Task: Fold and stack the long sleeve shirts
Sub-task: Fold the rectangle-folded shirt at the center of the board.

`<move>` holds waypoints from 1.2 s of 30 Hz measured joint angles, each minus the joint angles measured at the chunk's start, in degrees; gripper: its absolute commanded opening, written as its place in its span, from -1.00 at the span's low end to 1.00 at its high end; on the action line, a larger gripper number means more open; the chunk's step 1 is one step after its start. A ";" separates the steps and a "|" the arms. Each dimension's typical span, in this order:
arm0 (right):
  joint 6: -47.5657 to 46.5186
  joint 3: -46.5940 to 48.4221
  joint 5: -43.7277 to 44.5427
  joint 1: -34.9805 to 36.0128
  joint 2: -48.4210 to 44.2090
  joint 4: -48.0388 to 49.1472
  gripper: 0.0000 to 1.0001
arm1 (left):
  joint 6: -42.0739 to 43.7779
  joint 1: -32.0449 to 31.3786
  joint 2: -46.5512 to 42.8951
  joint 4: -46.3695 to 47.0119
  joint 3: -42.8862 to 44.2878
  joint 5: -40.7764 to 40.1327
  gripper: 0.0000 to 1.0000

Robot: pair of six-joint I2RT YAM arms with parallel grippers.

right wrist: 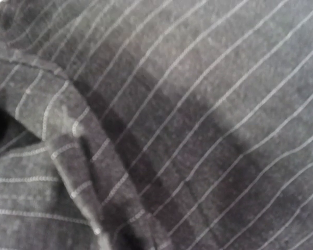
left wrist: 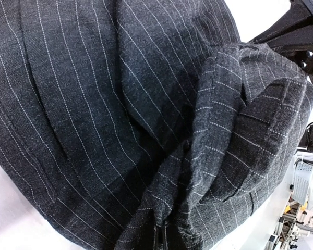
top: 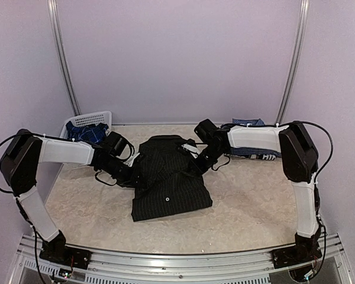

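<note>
The black pinstriped shirt [top: 168, 183] lies partly folded in the middle of the table, collar end toward the back. My left gripper [top: 132, 170] is at its left edge and my right gripper [top: 195, 158] at its upper right edge. Both are buried in the cloth. In the left wrist view the pinstriped shirt [left wrist: 94, 104] fills most of the frame and bunches toward the bottom centre, where the shut jaws pinch it. The right wrist view shows only the same cloth [right wrist: 198, 130] pressed close, hiding the fingers. A blue-and-white checked shirt [top: 250, 151] lies folded behind the right arm.
A white lattice basket [top: 90, 119] stands at the back left corner with a darker blue plaid shirt [top: 86, 134] in it. Both forearms reach inward low over the table. The table's metal front rail [top: 177, 260] runs between the arm bases.
</note>
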 measured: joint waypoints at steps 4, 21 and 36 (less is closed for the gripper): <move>-0.55 2.93 -0.07 -0.31 0.92 -1.11 -0.67 | 0.04 0.48 0.13 0.00 0.20 0.00 -1.00; 1.62 7.54 5.33 -4.70 1.66 -0.48 0.31 | -0.44 1.46 2.71 -0.79 4.11 -6.78 -0.60; 5.77 -12.57 8.39 -3.65 -18.60 10.73 0.43 | -1.31 2.58 -5.55 -1.75 3.96 -20.85 0.30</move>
